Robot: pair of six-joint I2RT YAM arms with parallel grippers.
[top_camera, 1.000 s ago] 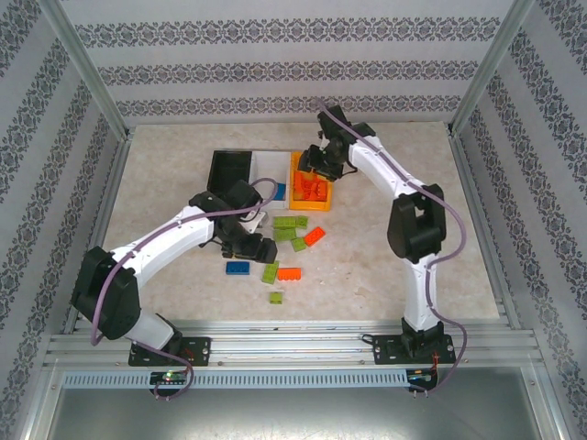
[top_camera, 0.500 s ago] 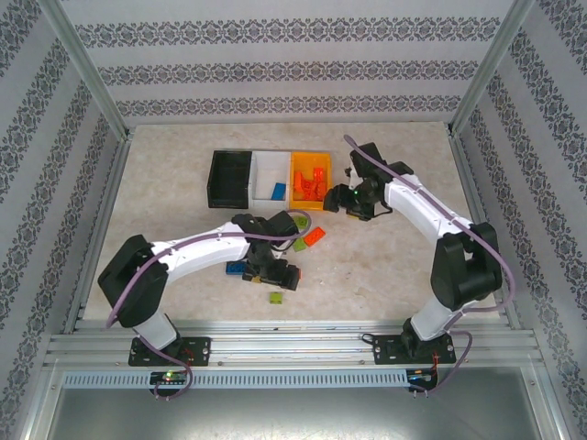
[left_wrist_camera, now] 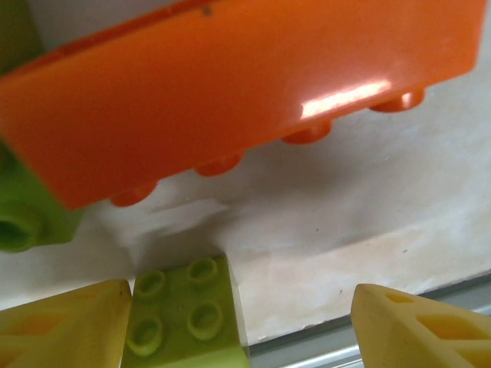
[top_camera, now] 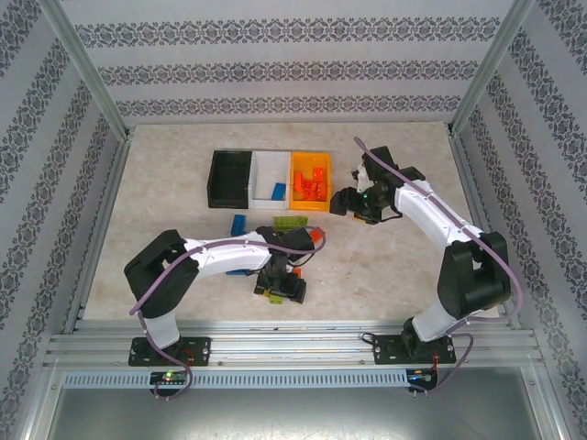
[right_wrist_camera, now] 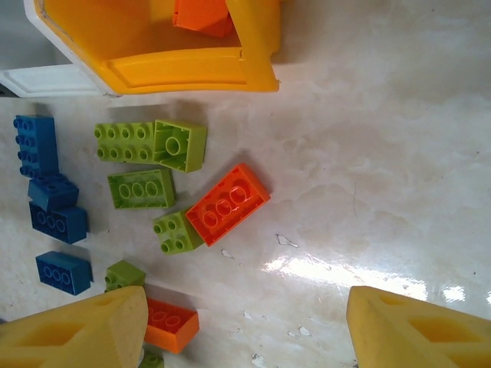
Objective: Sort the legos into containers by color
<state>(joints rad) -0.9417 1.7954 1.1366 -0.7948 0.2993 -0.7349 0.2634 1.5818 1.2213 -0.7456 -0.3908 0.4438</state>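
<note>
I have the left pincer (left_wrist_camera: 242,307) low over the worktop (top_camera: 165,211), close to the middle of its near edge, jaws apart. A small lime green brick (left_wrist_camera: 188,314) sits between the fingers. It touches the inner face of the finger (left_wrist_camera: 69,326) on the left of the wrist view and stands well clear of the other finger, so nothing is clamped. Just beyond it a long orange-red brick (left_wrist_camera: 230,92) looms close, its studs along the edge facing the pincer.

My right pincer (right_wrist_camera: 247,307) hangs just to the right of the orange bin (right_wrist_camera: 192,69), jaws apart, with bare worktop between them. The loose legos (right_wrist_camera: 140,188), blue, green and orange-red, lie scattered beside it, just in front of the bins.

The three bins stand touching in a row toward the far edge: black bin (top_camera: 229,174), white bin (top_camera: 266,170), then the orange one. Orange-red pieces lie in the orange bin, and a blue brick (top_camera: 278,191) lies in the white one.
</note>
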